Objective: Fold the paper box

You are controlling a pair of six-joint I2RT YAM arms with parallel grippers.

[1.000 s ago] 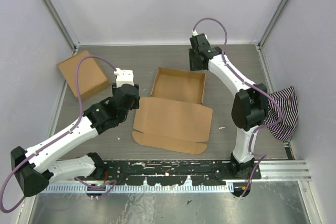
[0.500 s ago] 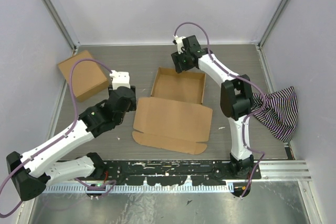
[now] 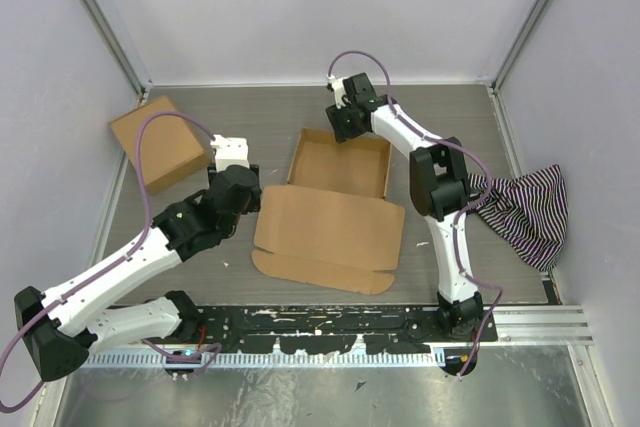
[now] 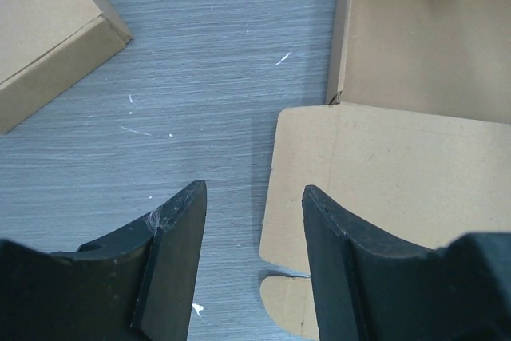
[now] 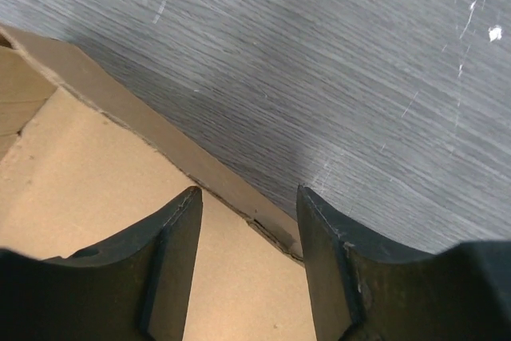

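The paper box (image 3: pixel 330 232) lies in the middle of the table as a brown cardboard mailer. Its flat lid faces me and its shallow tray (image 3: pixel 340 162) with raised walls lies behind. My left gripper (image 3: pixel 245 207) is open and empty, raised beside the lid's left edge. In the left wrist view (image 4: pixel 254 189) the right finger is over the lid (image 4: pixel 399 173) and the left finger over bare table. My right gripper (image 3: pixel 345 129) is open at the tray's back wall. In the right wrist view (image 5: pixel 249 191) its fingers straddle that wall (image 5: pixel 207 173).
A second, squarish brown carton (image 3: pixel 160 142) sits at the far left, also in the left wrist view (image 4: pixel 40 29). A striped cloth (image 3: pixel 525 212) lies at the right wall. Grey wood-grain table (image 3: pixel 220 112) with enclosure walls around.
My right gripper has swung left along the tray's back wall, from its right rear corner to near its middle. My left gripper shifted slightly left and toward me.
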